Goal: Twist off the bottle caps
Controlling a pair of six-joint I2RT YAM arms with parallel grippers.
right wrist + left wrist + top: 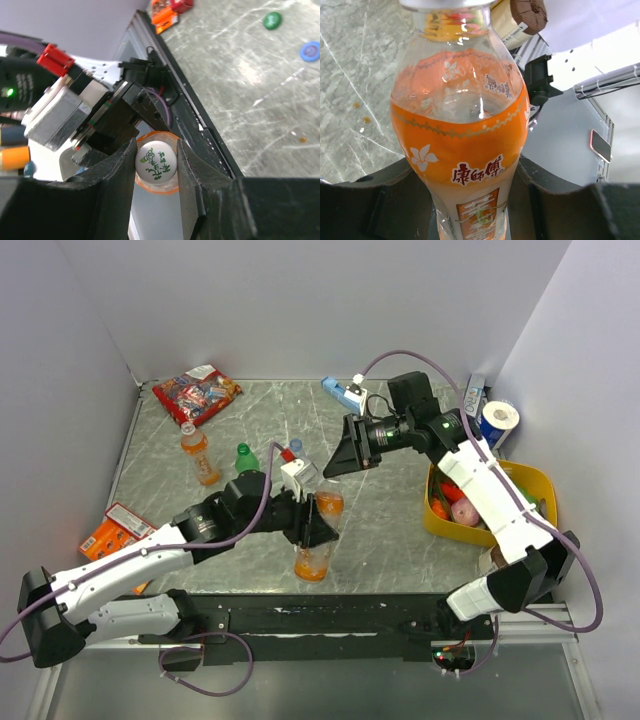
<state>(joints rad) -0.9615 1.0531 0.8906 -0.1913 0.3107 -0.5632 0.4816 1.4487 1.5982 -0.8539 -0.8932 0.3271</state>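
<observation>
Clamping the white cap (156, 165) from above, the right gripper (156, 156) sits narrow, one finger on each side of the cap. The left gripper (470, 207) is closed around the lower body of the orange bottle (460, 125), fingers pressed on both sides of the label. That bottle is part full and roughly upright between the two grippers, over the marbled surface (400, 530). Can't tell if its base touches. Left of the held bottle and further from the arm bases stands the green bottle (243, 456), cap off. Further left of the held bottle is the second orange bottle (201, 456), capped, well apart. Beyond that, far left-rear of the held bottle, lies a red snack bag (196, 392). Right of the held bottle, well apart, is a yellow bin (535, 485) with mixed items.
</observation>
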